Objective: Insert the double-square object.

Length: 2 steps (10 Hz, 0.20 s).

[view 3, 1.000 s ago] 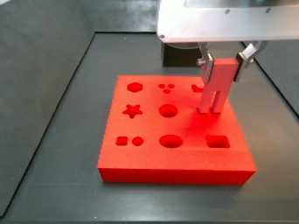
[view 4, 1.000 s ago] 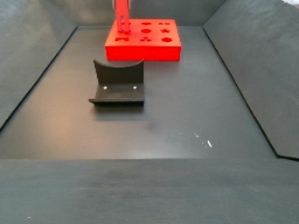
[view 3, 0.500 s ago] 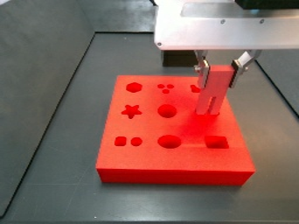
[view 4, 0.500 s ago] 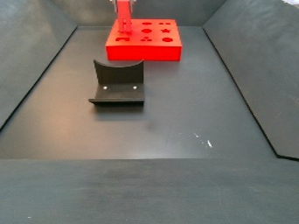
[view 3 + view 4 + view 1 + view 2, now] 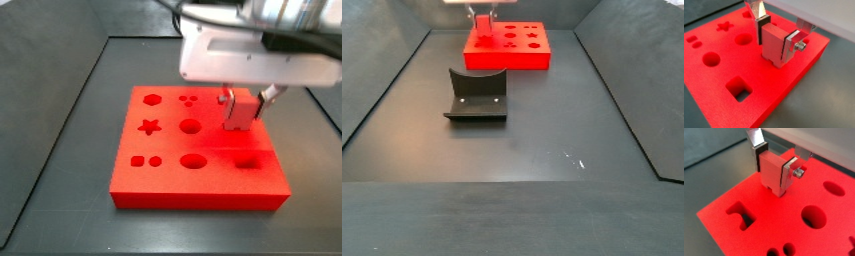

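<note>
The double-square object [image 5: 774, 46] is a slim red peg, held upright between my gripper's [image 5: 776, 36] silver fingers. It also shows in a wrist view [image 5: 771, 174] and in a side view [image 5: 241, 112]. My gripper [image 5: 246, 98] hangs low over the far right part of the red board [image 5: 160, 182]. The peg's notched lower end is down in the board, beside a square hole [image 5: 739, 91]. In a side view the gripper [image 5: 480, 14] is at the far end, over the board [image 5: 509, 62].
The board has several shaped holes: a star [image 5: 151, 127], rounds [image 5: 194, 160] and small paired holes [image 5: 147, 160]. The dark fixture [image 5: 476, 95] stands on the floor in front of the board. Dark walls [image 5: 382, 90] line the floor on both sides.
My gripper has come down with the peg in it. The peg's lower end is now down in the board. The board has not moved.
</note>
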Tool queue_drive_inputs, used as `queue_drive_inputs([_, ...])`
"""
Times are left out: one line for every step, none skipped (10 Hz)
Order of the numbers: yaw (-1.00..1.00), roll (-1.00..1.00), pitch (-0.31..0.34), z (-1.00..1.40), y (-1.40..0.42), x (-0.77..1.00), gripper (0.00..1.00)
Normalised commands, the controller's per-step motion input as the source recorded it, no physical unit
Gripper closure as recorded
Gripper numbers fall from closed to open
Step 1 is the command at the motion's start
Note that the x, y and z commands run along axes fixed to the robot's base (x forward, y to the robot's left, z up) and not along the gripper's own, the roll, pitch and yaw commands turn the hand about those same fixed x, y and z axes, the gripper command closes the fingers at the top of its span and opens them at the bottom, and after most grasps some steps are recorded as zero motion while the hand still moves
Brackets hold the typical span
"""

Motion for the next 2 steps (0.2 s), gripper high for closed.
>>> queue_drive_inputs([-0.05,0.00,0.030,-0.05,0.01,0.03,1.00])
queue_drive_inputs([0.00,0.00,0.000,0.00,0.00,0.00,1.00])
